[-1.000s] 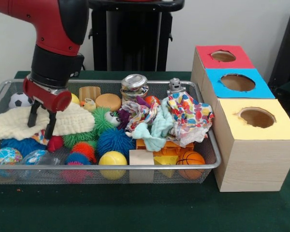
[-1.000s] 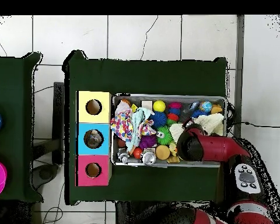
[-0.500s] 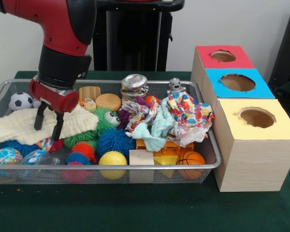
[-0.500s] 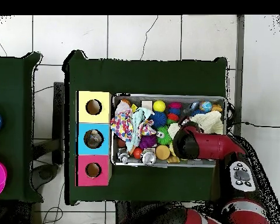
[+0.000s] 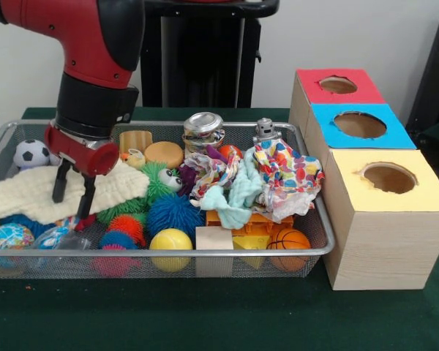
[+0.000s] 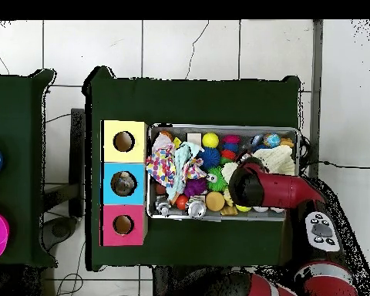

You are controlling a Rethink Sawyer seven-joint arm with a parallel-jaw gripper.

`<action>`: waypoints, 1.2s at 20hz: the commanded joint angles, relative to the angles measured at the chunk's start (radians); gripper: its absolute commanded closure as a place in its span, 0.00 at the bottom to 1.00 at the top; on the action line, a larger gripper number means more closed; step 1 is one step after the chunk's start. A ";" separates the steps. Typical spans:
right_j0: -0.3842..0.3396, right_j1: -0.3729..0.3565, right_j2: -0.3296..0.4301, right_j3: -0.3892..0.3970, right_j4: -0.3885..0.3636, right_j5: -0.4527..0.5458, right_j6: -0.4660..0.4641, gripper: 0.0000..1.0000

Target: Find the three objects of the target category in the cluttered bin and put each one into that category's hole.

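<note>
The wire-mesh bin (image 5: 205, 253) is full of toys and cloths; it also shows in the overhead view (image 6: 219, 127). My gripper (image 5: 72, 193) hangs open and empty over a cream cloth (image 5: 29, 196) at the bin's left. In the overhead view the arm's red wrist (image 6: 248, 185) hides it. A see-through crinkled piece (image 5: 74, 240), perhaps a bottle, lies at the front left beside a blue-patterned ball (image 5: 51, 237), just below the gripper. No other bottle shows. The red-faced hole (image 5: 338, 85) is at the far right, and shows in the overhead view (image 6: 123, 224).
A metal can (image 5: 203, 129), a small robot figure (image 5: 265, 131), a soccer ball (image 5: 31, 152), wooden discs (image 5: 164, 153), spiky balls (image 5: 173, 213) and a patterned cloth (image 5: 285, 175) fill the bin. Blue (image 5: 360, 124) and yellow (image 5: 389, 178) holes stand nearer than the red one.
The gripper has moved a little to the picture's right in the front view, staying open over the cream cloth. In the last half second it barely shifted.
</note>
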 commanded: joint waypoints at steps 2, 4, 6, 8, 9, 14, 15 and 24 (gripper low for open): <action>-0.028 0.057 0.150 -0.052 0.042 0.060 0.009 0.00; -0.019 0.052 0.143 -0.056 0.048 0.066 0.015 0.00; -0.014 0.050 0.144 -0.058 0.051 0.072 0.017 0.00; -0.010 0.043 0.144 -0.060 0.053 0.073 0.021 0.00; -0.006 0.041 0.142 -0.058 0.055 0.076 0.024 0.00; -0.011 0.042 0.139 -0.074 0.053 0.080 0.014 0.00; -0.016 0.049 0.142 -0.080 0.047 0.073 0.008 0.00; -0.068 0.077 0.199 -0.139 0.007 0.112 -0.085 0.00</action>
